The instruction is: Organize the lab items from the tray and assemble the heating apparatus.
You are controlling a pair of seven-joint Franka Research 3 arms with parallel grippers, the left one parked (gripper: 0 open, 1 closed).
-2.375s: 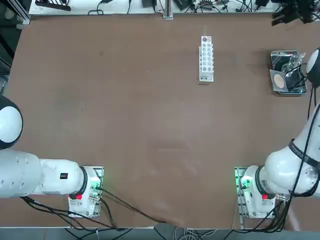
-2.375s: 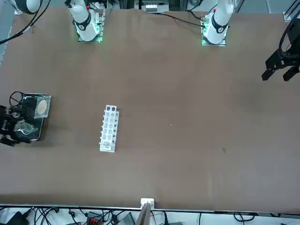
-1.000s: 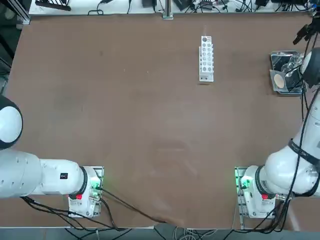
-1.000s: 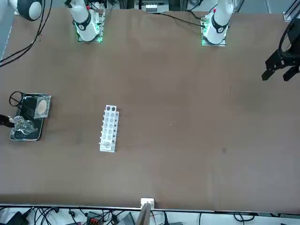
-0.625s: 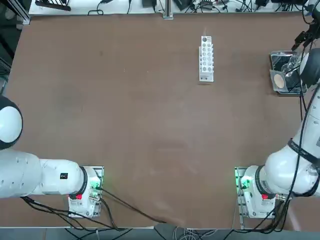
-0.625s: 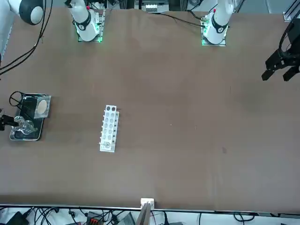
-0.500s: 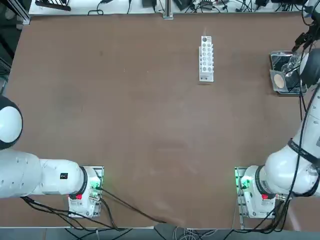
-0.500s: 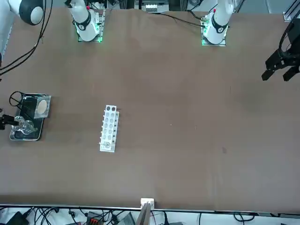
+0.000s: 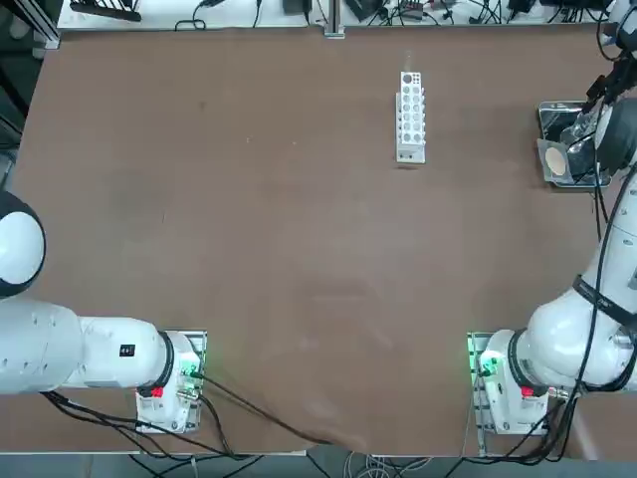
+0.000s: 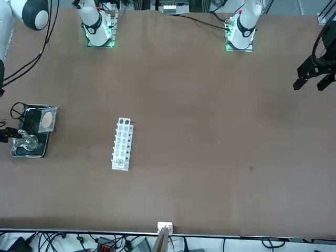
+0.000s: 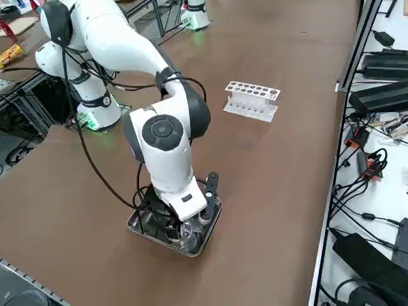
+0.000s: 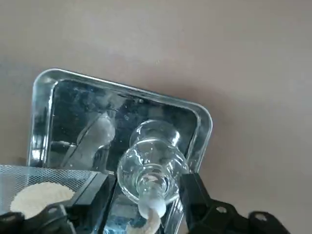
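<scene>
Tray (image 12: pixel 44 87): burner (image 12: pixel 152 168) between gripper (image 12: pixel 146 202) fingers

Right gripper (image 12: pixel 146 195) cut off by the wrist picture's edge, only the dark fingers (image 12: pixel 195 197) showing either side of the glass burner (image 12: pixel 151 170); contact with the glass not discernible. Gauze mat (image 12: pixel 46 187) partly hidden behind a finger and cropped. Near end of tray (image 12: pixel 122 102) out of frame in the wrist view. Wire tripod (image 10: pixel 20 111) too thin overhead to trace; only a loop visible in the front view. In the side view, tray (image 11: pixel 207 237) contents largely masked by the white wrist (image 11: pixel 167 153). Arm cropped at the overhead picture's right edge.
</scene>
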